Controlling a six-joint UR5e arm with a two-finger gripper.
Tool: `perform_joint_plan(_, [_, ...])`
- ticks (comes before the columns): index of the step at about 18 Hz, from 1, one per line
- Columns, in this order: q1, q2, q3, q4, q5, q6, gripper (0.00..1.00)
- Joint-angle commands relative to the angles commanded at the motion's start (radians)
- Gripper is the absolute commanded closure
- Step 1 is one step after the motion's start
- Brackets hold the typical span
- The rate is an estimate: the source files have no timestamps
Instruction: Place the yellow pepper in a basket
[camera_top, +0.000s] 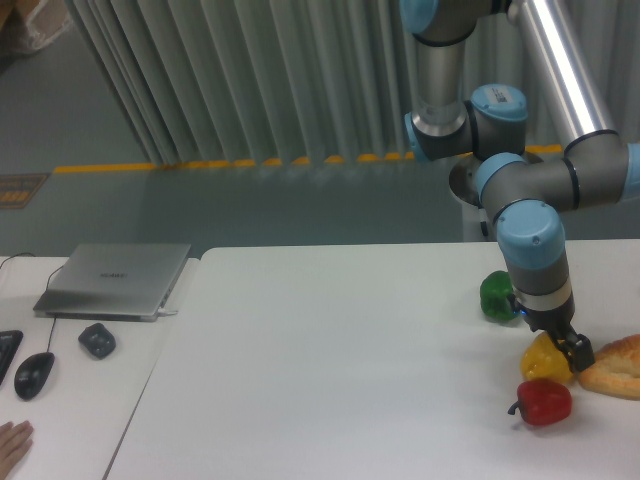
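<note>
The yellow pepper (543, 360) lies on the white table (330, 360) at the right, between the green pepper (495, 296) behind it and the red pepper (544, 402) in front. My gripper (566, 348) points down right at the yellow pepper's upper right side, with a dark finger (578, 351) showing beside it. The jaws are open, not closed on the pepper. No basket is in view.
A bread loaf (614, 367) lies at the right edge, just beside the gripper. On the lower left desk are a closed laptop (115, 280), a small dark object (97, 340), a mouse (34, 375) and a person's hand (12, 440).
</note>
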Motion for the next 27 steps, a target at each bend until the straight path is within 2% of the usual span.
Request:
perform_joint_plan(12, [-0.003, 0.005, 0.005, -0.003, -0.009, -0.015, 0.0])
perform_joint_plan(17, [-0.05, 0.095, 0.009, -0.011, -0.129, -0.029, 0.0])
perform_joint_plan(23, [-0.072, 0.127, -0.001, -0.028, -0.132, -0.026, 0.0])
perform_joint_plan(27, [-0.087, 0.141, 0.015, -0.029, -0.164, -0.025, 0.0])
